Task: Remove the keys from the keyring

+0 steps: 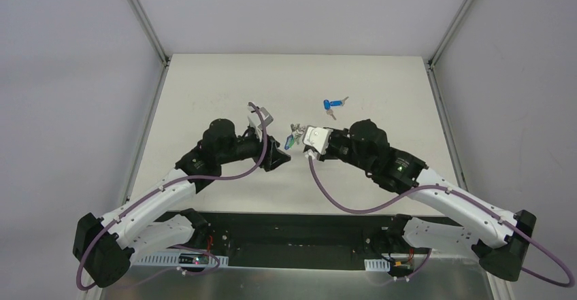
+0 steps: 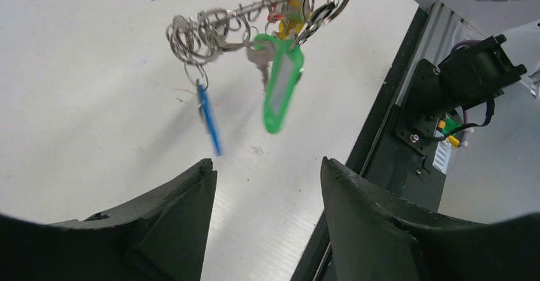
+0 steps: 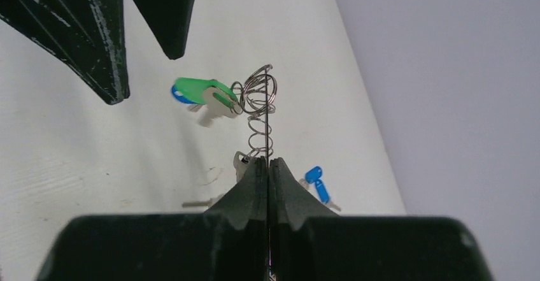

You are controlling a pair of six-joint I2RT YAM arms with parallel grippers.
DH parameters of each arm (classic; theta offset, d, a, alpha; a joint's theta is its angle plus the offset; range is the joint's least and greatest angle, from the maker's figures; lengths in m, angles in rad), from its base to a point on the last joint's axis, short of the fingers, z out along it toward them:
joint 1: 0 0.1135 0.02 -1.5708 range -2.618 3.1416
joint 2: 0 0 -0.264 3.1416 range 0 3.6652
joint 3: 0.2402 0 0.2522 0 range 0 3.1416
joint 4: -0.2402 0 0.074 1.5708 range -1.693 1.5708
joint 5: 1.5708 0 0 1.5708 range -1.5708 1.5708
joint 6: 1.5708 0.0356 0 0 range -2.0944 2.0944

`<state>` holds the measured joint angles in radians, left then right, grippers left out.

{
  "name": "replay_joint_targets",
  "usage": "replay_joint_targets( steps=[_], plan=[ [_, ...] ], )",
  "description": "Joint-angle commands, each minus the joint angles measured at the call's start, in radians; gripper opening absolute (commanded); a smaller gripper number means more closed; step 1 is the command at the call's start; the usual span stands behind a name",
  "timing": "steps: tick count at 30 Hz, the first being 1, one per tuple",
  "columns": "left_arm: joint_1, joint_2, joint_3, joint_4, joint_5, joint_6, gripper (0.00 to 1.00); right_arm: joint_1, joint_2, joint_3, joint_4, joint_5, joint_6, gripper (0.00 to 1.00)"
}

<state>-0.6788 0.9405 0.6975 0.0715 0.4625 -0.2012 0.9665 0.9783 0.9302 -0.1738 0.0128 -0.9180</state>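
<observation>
My right gripper (image 3: pixel 268 161) is shut on the thin grey keyring (image 3: pixel 268 118), which I see edge-on and lifted off the table. Several small split rings (image 2: pixel 198 36) are threaded along the keyring (image 2: pixel 255 4). A green-tagged key (image 2: pixel 281 83), a blue-tagged key (image 2: pixel 209 120) and a yellow one (image 2: pixel 293 21) hang from them. My left gripper (image 2: pixel 266 165) is open just below and beside the hanging keys, with nothing between its fingers. From above, the key bundle (image 1: pixel 294 137) sits between the left gripper (image 1: pixel 280 157) and the right gripper (image 1: pixel 304 142).
A loose blue-headed key (image 1: pixel 333 103) and a small silver key (image 1: pixel 331 114) lie on the white table (image 1: pixel 204 89) behind the right gripper. The dark base rail (image 2: pixel 382 134) runs along the table's near edge.
</observation>
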Motion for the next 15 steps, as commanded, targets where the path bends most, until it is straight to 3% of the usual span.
replay_joint_targets(
  steps=[1, 8, 9, 10, 15],
  plan=[
    [0.004, -0.026, -0.045, 0.169, 0.005, -0.025, 0.63, -0.002, -0.009, 0.109, 0.071, 0.011, -0.212, 0.0],
    [0.004, -0.037, -0.123, 0.435, 0.013, -0.013, 0.63, -0.002, 0.033, 0.162, 0.073, -0.004, -0.252, 0.0],
    [0.004, -0.036, -0.123, 0.448, 0.012, -0.001, 0.63, -0.002, 0.036, 0.167, 0.076, -0.004, -0.254, 0.1],
    [0.004, -0.036, -0.119, 0.452, 0.01, 0.02, 0.63, -0.003, 0.039, 0.169, 0.08, -0.004, -0.257, 0.0],
    [0.005, -0.031, -0.092, 0.472, 0.042, 0.098, 0.63, -0.002, 0.048, 0.178, 0.088, -0.049, -0.267, 0.0]
  ],
)
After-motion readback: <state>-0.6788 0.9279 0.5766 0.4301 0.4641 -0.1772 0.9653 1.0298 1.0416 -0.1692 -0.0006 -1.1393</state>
